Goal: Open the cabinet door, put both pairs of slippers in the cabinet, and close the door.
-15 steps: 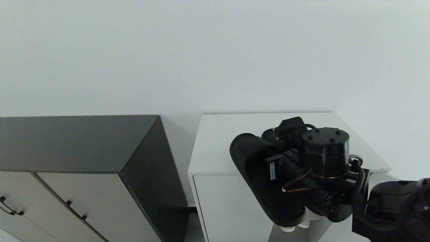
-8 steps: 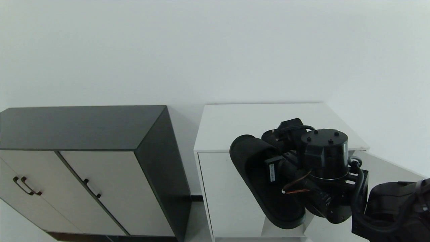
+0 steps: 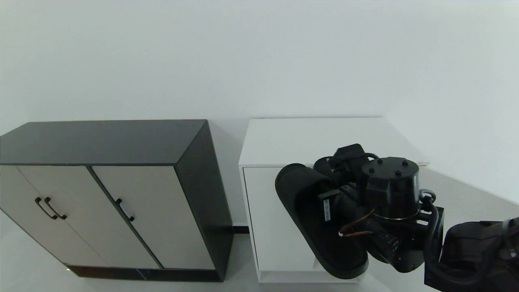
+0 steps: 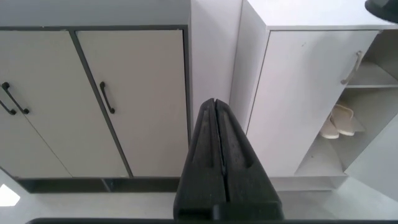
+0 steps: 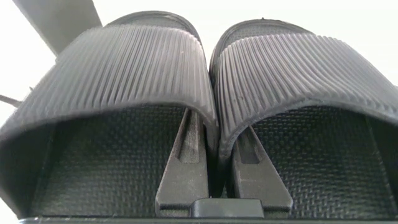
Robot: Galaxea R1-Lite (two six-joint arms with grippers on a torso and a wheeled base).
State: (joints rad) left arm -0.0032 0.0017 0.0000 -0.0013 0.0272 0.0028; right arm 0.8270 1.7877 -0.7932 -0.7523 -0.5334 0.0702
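A pair of black slippers [image 3: 316, 219] hangs in front of the white cabinet [image 3: 324, 138], soles side by side. My right gripper [image 5: 217, 155] is shut on them, one finger inside each slipper and their inner walls pinched together. In the left wrist view the white cabinet's door [image 4: 305, 99] stands open. Behind it are shelves, and a pair of white slippers [image 4: 339, 121] lies on a lower shelf. My left gripper [image 4: 214, 106] is shut and empty, held low in front of the gap between the two cabinets.
A black cabinet [image 3: 101, 142] with pale doors and dark handles stands to the left of the white one, doors closed. A white wall runs behind both. Grey floor lies in front of the cabinets.
The whole head view has shifted, so the camera has moved: more of both cabinet fronts and the floor now show. My right gripper keeps the black slippers in the same hold.
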